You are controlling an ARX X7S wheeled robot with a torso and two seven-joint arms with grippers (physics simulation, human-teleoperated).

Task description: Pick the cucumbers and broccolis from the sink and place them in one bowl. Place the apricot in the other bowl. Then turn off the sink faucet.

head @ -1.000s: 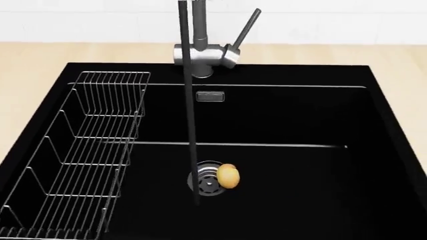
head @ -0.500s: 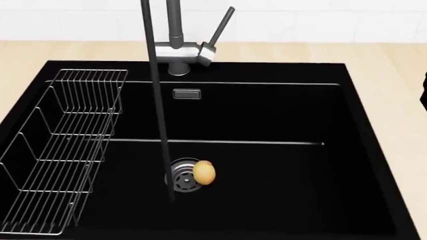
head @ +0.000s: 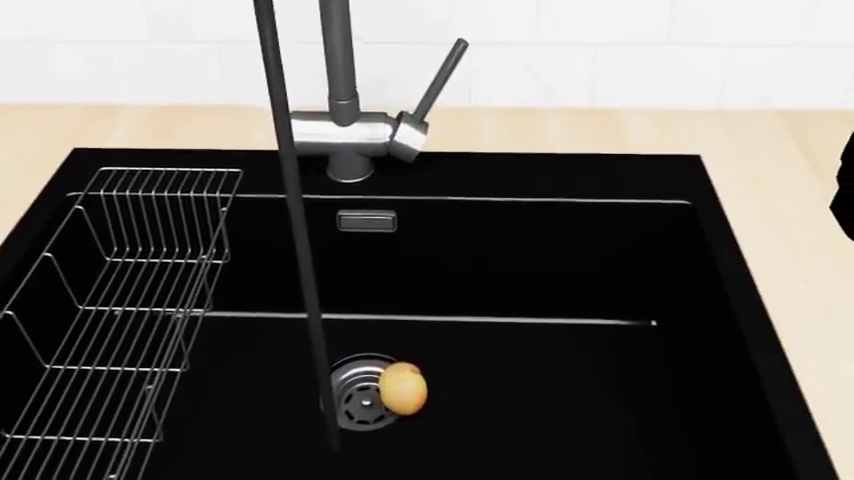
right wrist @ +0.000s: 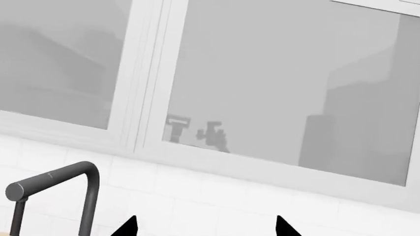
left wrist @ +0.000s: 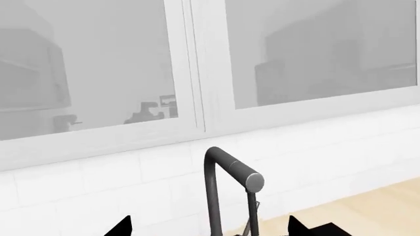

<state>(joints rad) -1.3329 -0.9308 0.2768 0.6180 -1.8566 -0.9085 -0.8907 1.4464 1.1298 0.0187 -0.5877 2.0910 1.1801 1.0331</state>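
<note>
The black sink (head: 534, 260) fills the head view. The apricot (head: 403, 388) lies on its floor, touching the right side of the round steel drain (head: 358, 396). The sink faucet (head: 350, 134) stands at the back rim with its lever (head: 439, 78) slanted up to the right. Its dark neck also shows in the left wrist view (left wrist: 215, 196) and the right wrist view (right wrist: 86, 196). My left gripper (left wrist: 208, 228) and right gripper (right wrist: 204, 227) are open and empty, both facing the window wall. No cucumber, broccoli or bowl is in view.
A wire rack (head: 107, 310) hangs inside the sink along its left side. A steel overflow slot (head: 366, 221) sits in the back wall. A light wooden counter (head: 787, 150) surrounds the basin. A dark shape (head: 843, 190) shows at the right edge.
The head view has shifted, so the sink, faucet and apricot now sit further left and lower. A dark shape has come in at the right edge. The apricot stays by the drain.
</note>
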